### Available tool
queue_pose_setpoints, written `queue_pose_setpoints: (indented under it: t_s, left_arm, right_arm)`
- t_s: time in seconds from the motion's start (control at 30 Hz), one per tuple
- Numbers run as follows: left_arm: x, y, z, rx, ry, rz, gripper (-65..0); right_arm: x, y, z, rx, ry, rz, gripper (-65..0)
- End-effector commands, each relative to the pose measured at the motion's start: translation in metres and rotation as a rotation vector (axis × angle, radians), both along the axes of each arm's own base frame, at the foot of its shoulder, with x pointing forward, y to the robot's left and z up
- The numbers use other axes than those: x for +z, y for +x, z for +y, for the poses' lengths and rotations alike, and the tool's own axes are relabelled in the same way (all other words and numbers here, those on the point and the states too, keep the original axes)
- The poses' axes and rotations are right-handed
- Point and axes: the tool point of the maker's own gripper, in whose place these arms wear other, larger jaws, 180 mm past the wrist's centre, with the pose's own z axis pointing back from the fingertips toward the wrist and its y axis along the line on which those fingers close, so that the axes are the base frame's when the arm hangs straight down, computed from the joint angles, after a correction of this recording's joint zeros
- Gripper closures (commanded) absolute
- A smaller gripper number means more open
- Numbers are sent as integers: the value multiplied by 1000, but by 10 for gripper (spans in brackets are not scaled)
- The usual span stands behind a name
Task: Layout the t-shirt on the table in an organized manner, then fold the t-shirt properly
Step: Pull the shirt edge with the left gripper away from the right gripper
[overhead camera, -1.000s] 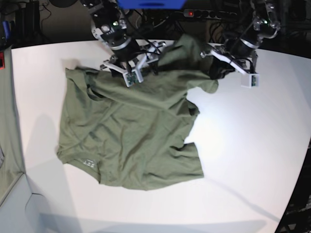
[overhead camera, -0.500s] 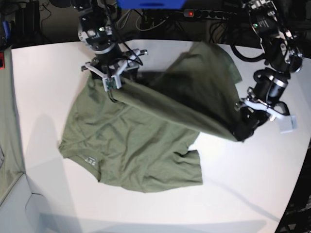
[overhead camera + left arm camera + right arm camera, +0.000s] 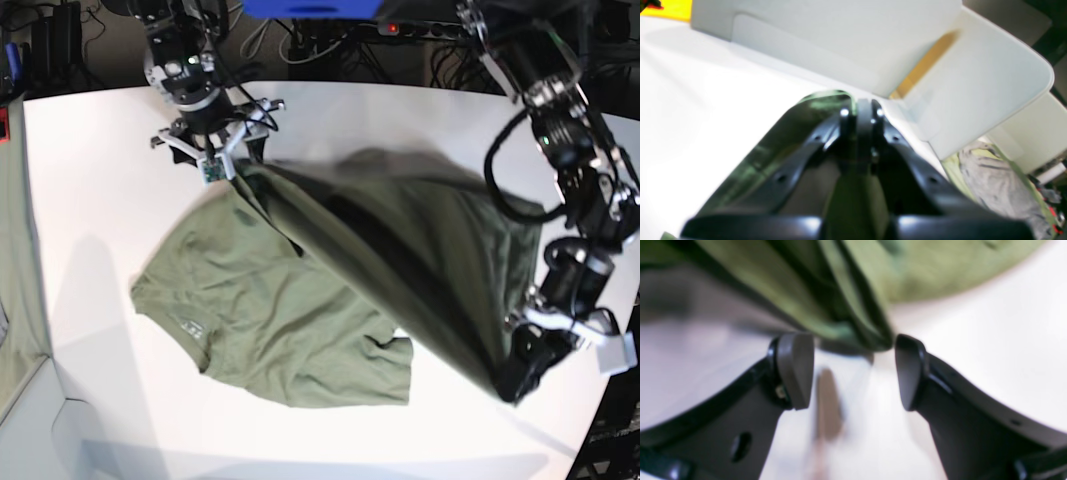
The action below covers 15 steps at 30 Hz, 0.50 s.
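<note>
Dragged farther down the desk (image 3: pixel 90 150) since before: t-shirt (image 3: pixel 300 320) pinched in left gripper (image 3: pixel 520 375), right gripper (image 3: pixel 215 165) jaws now spread.

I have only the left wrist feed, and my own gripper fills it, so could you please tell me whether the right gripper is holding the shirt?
Observer: No. In the right wrist view the right gripper has its jaws well apart. A bunched fold of the shirt sits at the tips, unclamped.
Operator: Thank you. Where does the shirt lie overall?
Observer: In the base view, part of it rises in a taut band toward the left gripper, which is shut on it near the table edge. The rest lies flat, collar toward the front.
</note>
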Motion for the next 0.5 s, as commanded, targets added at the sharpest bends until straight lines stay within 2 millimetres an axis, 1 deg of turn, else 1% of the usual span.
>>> queue_pose_setpoints:
  t_s: [0.0,0.1,0.2,0.23,0.33,0.37,0.4,0.47]
  left_arm:
    - [27,8,0,-10,-14,-82,-3]
    - [43,22,-9,-41,-14,-112,-3]
    - [48,22,-14,-60,-16,-127,-3]
    - [46,19,-16,-71,-29,-121,-3]
    - [19,6,-22,-113,-84,-53,-3]
    - [4,-2,-23,-124,-106,-13,-3]
    - [-5,-9,-22,-131,-123,11,-3]
    - [-21,-28,-8,-105,-130,52,-3]
  right_arm:
    - [8,2,-5,-16,2,-33,-385]
    - [6,2,-17,-49,-9,-29,-385]
    - [6,2,-24,-66,-17,-28,-385]
    - [6,2,-28,-75,-21,-29,-385]
    - [7,4,-39,-102,-32,-33,-385]
    - [7,4,-40,-105,-34,-33,-385]
    - [7,5,-41,-108,-35,-35,-385]
    - [8,7,-44,-115,-38,-41,-385]
